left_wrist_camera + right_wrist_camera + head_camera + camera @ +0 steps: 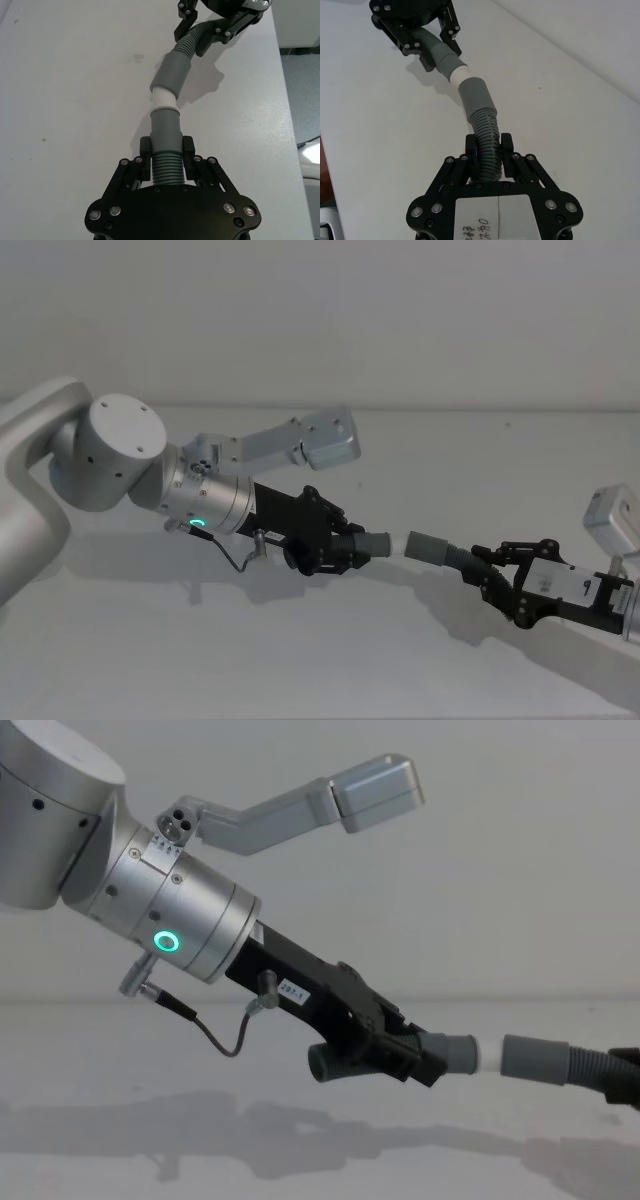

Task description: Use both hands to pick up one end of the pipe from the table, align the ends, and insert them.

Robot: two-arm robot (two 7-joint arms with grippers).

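My left gripper (330,545) on its silver wrist with the green ring light is shut on the short dark grey pipe piece (166,130). The same gripper (167,161) clamps that piece at its ribbed stretch. Its white-tipped end (163,100) points right and meets the mouth of the grey socket end (171,75); a band of white shows between them. The socket belongs to the ribbed pipe piece (487,135), on which my right gripper (487,150) is shut. Both pieces hang above the table (300,660), nearly in line. In the chest view the left gripper (400,1055) holds the short piece, whose open end (325,1065) points left.
The white table (65,100) stretches wide under both arms. Its edge (282,75) runs along one side in the left wrist view, with floor beyond. A silver arm link (300,445) juts out above the left gripper.
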